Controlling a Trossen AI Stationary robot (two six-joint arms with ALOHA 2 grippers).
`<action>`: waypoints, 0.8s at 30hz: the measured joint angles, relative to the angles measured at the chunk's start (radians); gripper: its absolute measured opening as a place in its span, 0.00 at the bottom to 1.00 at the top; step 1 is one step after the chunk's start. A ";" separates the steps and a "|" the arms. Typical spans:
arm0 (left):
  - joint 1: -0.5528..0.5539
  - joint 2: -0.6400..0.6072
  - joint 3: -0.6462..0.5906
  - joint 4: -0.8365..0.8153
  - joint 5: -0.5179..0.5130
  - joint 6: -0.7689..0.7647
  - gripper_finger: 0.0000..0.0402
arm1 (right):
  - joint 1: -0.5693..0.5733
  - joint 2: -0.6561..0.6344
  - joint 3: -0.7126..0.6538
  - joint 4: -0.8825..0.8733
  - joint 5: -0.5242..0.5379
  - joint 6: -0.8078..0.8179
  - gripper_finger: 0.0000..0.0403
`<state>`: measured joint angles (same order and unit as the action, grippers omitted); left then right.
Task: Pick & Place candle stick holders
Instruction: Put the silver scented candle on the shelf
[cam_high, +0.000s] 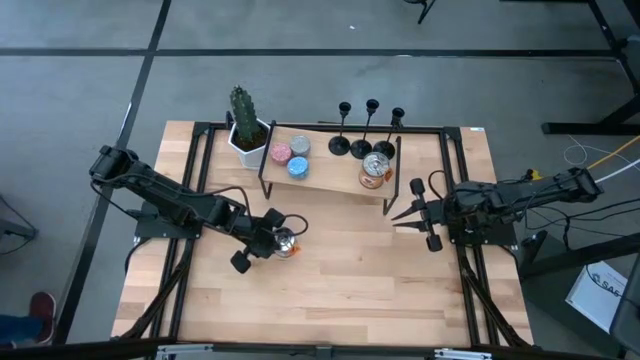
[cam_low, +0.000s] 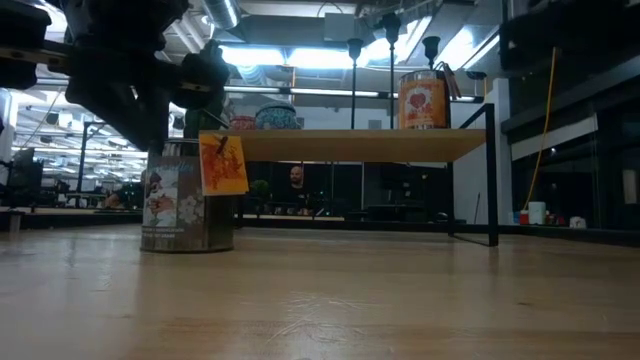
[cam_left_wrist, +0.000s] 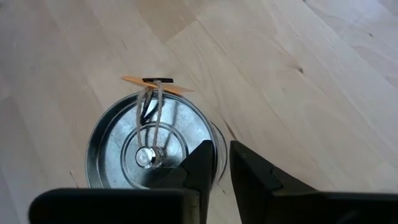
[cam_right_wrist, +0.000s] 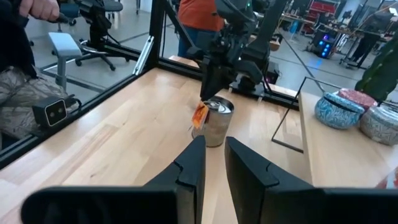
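Observation:
Three black candle stick holders (cam_high: 343, 128) (cam_high: 370, 125) (cam_high: 395, 130) stand by their round bases on the far part of a wooden shelf (cam_high: 330, 180); their cups (cam_low: 353, 45) rise above it in the low view. No gripper is near them. My left gripper (cam_left_wrist: 222, 155) is over a metal can (cam_high: 288, 244) with an orange tag (cam_left_wrist: 155, 84) that stands on the table mid-left; its fingers show only a narrow gap, astride the can's rim. My right gripper (cam_high: 398, 215) hovers at the right, pointing toward the can, a narrow gap between its fingers and nothing in it. My left gripper comes at the can (cam_left_wrist: 149, 146) slanting down from above, one finger (cam_left_wrist: 202, 155) over the lid and the other outside the rim (cam_left_wrist: 216, 140). I cannot tell whether either finger touches it. The can stands upright on the table.
The shelf also bears pink, grey and blue round tins (cam_high: 290, 155) and an orange-labelled can (cam_high: 374, 170). A potted cactus (cam_high: 245, 125) stands at the far left. Bare wood lies toward the near edge. People show beyond the table (cam_right_wrist: 25, 74).

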<state>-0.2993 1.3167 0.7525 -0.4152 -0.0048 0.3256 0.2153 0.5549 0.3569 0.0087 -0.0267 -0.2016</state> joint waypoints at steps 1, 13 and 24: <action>0.000 0.000 0.000 0.000 0.000 0.000 0.14 | 0.000 0.000 0.000 -0.007 0.000 0.000 0.16; 0.000 0.001 -0.002 0.016 -0.005 0.097 0.18 | 0.000 0.000 0.000 -0.010 -0.001 0.040 0.16; -0.001 0.019 0.002 0.023 -0.097 0.061 0.02 | 0.000 0.000 0.000 -0.010 -0.001 0.042 0.16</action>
<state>-0.2999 1.3359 0.7544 -0.3926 -0.1019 0.3869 0.2153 0.5552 0.3569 -0.0010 -0.0280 -0.1597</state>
